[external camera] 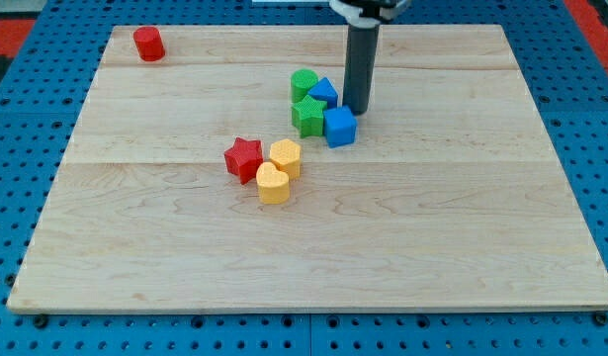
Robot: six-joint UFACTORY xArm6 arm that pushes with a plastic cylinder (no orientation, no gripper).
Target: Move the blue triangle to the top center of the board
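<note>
Rod tip [357,111] down on the board [462,247], just right of the blue triangle [324,91] and above the blue cube [339,127]; the rod ends plain, with nothing to open or close. The triangle sits right of centre, packed against a green cylinder [304,83] and a green star [307,116]. It looks small, rigid and light, likely to slide or pivot easily. A push is best placed on its lower face, though neighbours crowd that side.

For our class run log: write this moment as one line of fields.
tip: right of blue triangle block, above blue cube | triangle: mid-board, beside green blocks | goal: not reached
</note>
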